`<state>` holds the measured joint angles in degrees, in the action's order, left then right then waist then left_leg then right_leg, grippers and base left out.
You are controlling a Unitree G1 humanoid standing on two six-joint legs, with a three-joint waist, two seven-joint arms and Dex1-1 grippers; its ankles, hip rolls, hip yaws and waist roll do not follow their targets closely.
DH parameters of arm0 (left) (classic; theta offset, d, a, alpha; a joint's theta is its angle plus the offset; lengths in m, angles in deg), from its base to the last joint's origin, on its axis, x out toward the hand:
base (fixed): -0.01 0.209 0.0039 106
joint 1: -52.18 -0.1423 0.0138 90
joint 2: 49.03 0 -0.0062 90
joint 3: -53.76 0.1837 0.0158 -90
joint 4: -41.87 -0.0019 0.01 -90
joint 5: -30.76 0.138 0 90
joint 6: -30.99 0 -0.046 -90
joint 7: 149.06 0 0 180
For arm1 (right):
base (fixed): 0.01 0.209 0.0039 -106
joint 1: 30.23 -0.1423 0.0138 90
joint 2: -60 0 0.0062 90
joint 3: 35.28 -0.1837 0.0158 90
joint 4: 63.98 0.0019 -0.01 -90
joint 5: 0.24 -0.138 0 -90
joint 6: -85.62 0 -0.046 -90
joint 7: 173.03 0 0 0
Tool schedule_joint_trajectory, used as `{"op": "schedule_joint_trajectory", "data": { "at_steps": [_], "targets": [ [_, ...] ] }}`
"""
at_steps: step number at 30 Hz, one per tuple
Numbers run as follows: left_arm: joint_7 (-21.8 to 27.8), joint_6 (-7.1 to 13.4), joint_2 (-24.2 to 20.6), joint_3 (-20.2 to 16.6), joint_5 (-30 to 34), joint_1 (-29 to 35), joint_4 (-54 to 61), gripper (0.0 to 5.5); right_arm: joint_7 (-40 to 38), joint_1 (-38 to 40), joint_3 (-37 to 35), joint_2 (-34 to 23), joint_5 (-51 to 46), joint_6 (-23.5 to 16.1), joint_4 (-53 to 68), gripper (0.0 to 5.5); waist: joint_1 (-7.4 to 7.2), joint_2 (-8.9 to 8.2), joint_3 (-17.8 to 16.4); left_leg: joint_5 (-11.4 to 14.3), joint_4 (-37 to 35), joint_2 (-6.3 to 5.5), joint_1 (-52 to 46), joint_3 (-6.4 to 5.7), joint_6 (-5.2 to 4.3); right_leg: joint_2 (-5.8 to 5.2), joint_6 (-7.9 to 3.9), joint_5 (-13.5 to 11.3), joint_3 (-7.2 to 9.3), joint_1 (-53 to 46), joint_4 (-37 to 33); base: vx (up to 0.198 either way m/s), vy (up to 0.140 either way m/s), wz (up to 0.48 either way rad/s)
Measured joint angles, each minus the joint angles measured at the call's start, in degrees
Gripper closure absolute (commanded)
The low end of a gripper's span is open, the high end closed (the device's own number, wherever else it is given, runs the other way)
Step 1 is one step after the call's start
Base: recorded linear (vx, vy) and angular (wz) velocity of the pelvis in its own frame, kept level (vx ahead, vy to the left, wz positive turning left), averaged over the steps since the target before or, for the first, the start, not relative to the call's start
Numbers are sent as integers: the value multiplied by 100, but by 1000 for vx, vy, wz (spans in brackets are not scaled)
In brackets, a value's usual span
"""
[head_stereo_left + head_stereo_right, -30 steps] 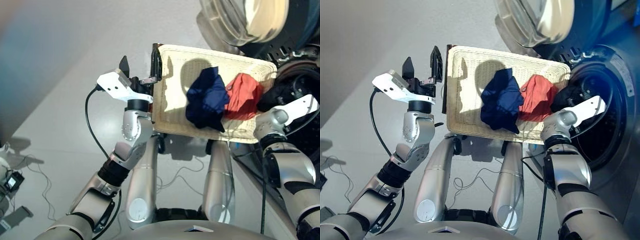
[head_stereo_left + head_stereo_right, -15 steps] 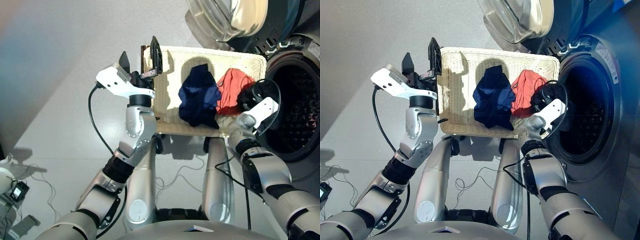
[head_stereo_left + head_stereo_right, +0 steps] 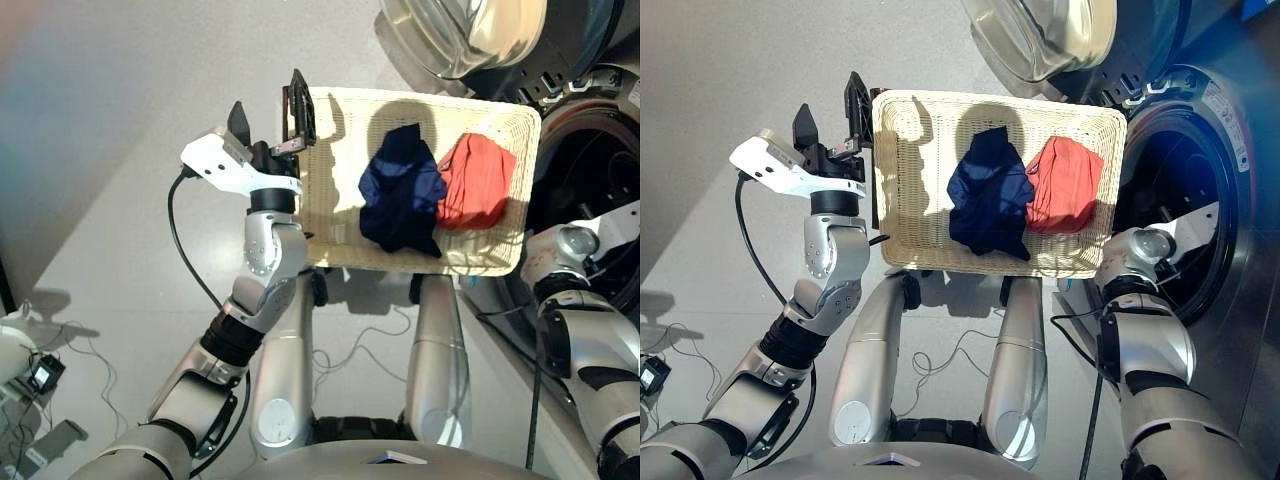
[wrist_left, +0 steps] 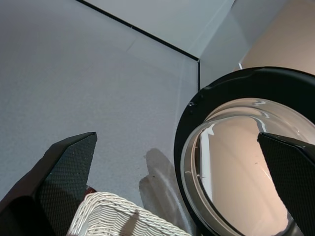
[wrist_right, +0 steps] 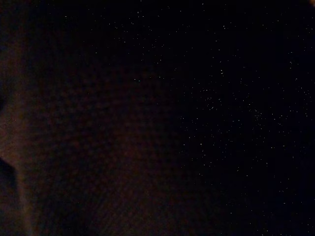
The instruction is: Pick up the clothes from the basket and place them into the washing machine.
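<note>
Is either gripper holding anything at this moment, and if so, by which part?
The left gripper is open and empty beside the basket. The right gripper is out of sight inside the washing machine, so any hold there cannot be told.

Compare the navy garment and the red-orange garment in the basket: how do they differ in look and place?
The navy garment is dark blue, crumpled and irregular, with a tail pointing to the basket's near rim; the red-orange garment is bright and lies in a flatter, more compact shape. The navy one lies near the middle, the red-orange one closer to the washing machine. Both rest side by side in the basket, touching, and no claw holds either.
</note>
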<state>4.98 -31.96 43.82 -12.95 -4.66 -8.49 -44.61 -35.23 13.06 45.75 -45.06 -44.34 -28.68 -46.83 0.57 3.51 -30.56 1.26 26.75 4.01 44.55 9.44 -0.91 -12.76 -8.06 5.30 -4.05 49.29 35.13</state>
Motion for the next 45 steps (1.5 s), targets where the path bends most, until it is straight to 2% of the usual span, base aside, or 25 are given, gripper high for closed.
{"op": "schedule_joint_trajectory", "data": {
  "at_steps": [6,7,8,14,21,27,29,31,35,37,39,41,45],
  "targets": [
    [7,0,-131,-14,-4,-68,167,0,-2,21,-159,-132,-80,-1,3,550,-17,8,-3,-3,6,0,64,0,-4,8,-2,-3,-4,68,10,0,0,0],
    [7,0,-140,-16,-4,-63,189,0,-3,13,-211,-163,-129,-3,5,317,-14,13,-5,-2,19,0,94,-4,-3,10,2,0,0,93,18,0,0,0],
    [8,0,-145,-20,-4,-60,190,0,-4,8,-238,-191,-159,-4,4,0,-10,13,-5,-2,28,0,122,-6,-3,8,-6,-5,1,116,22,0,0,0],
    [11,0,-162,-91,-11,-66,194,0,-21,-32,-278,-232,-235,-16,0,0,-15,14,-6,-2,43,0,136,-9,-2,13,-1,-2,1,129,38,0,0,0],
    [14,1,-131,-136,-11,-65,239,0,175,142,236,63,-103,-39,402,0,-45,13,-6,-3,69,8,122,-14,-2,26,10,-4,0,115,68,0,0,0],
    [34,2,-41,-233,-10,-113,250,0,586,742,734,823,193,-122,1490,0,-72,8,-7,-4,54,31,12,-2,-3,40,15,-18,-10,25,64,0,0,0],
    [79,4,7,-352,-11,-229,253,0,705,1085,1074,1042,279,-115,2133,0,-79,-15,-4,10,24,46,-79,11,12,81,37,-10,-20,-54,22,0,0,0],
    [79,4,28,-451,-13,-362,233,0,850,1388,1449,1245,595,-114,2733,0,-179,-71,-5,15,20,95,-128,24,2,129,56,-25,-25,-110,-33,0,0,0],
    [122,-18,43,-441,4,-445,-63,0,1244,1796,1899,1302,806,-97,3655,0,-224,-126,-9,14,-6,135,-165,52,-10,174,72,-37,-53,-119,-39,0,0,0],
    [239,-89,38,-385,4,-520,-281,0,1491,2097,2079,1188,977,-64,4294,0,-234,-146,-5,8,-72,165,-191,66,-29,197,86,-44,-57,-129,-56,0,0,0],
    [431,-247,-27,-278,1,-600,-563,0,1742,2326,2297,1012,1040,13,4957,0,-312,-174,-4,-6,-100,204,-218,70,-58,224,111,-66,-48,-147,-114,0,0,0],
    [581,-419,-161,-7,6,-611,-898,0,1910,2366,2456,904,1216,22,5370,0,-391,-222,-4,-21,-140,218,-250,84,-72,242,96,-84,-48,-148,-127,0,0,0],
    [785,-734,-161,403,408,-300,-1741,0,2119,2257,2614,783,1631,67,5778,0,-425,-249,-7,-27,-169,290,-267,110,-112,318,128,-107,-57,-146,-176,0,0,0]
  ]
}}
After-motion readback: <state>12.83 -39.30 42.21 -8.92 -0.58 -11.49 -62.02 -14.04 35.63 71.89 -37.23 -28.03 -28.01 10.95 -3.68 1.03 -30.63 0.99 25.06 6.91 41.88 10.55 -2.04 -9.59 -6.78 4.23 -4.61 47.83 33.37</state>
